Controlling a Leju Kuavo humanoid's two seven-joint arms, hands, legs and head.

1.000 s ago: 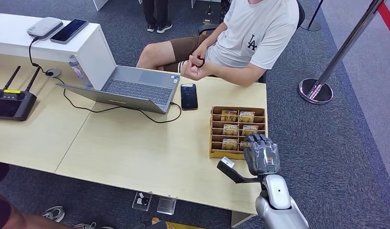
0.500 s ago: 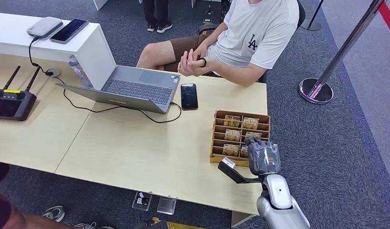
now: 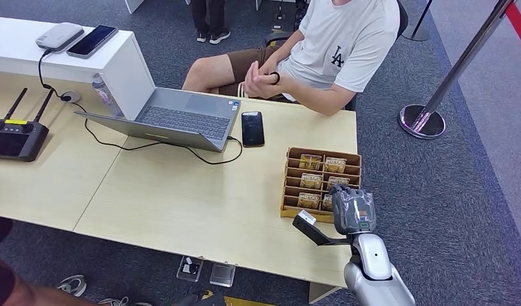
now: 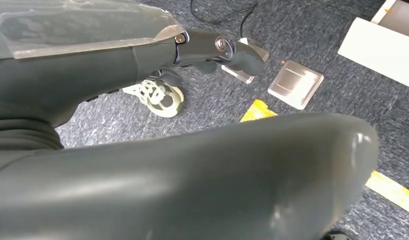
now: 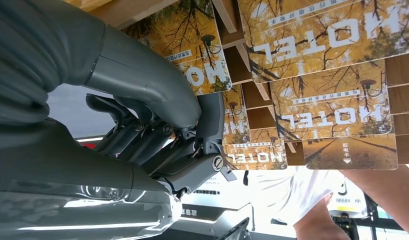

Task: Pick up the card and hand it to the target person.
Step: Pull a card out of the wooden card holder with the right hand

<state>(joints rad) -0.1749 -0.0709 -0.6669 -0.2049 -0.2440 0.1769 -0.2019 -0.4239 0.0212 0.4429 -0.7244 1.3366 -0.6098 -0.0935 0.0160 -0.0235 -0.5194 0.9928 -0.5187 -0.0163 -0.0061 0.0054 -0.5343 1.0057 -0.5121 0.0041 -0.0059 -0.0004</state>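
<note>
A wooden card holder (image 3: 321,152) stands on the table's near right part, with several yellow hotel cards (image 3: 311,180) in its slots. My right hand (image 3: 353,209) is over the holder's near right corner. In the right wrist view its thumb (image 5: 142,75) lies across one hotel card (image 5: 205,50) and a dark finger (image 5: 211,125) comes up from the other side, pinching the card's edge. The person in a white T-shirt (image 3: 337,44) sits at the table's far side with both hands together (image 3: 261,78). My left hand (image 4: 227,47) hangs over the carpet floor, holding nothing.
An open laptop (image 3: 175,118) and a black phone (image 3: 252,129) lie beyond the holder, with a cable across the table. A black remote controller (image 3: 16,137) sits far left. A stanchion base (image 3: 422,121) stands on the carpet to the right. The table's right edge is beside my hand.
The card holder has slid a little toward the near right under my right hand, which shifted the same way. The person has kept their hands together.
</note>
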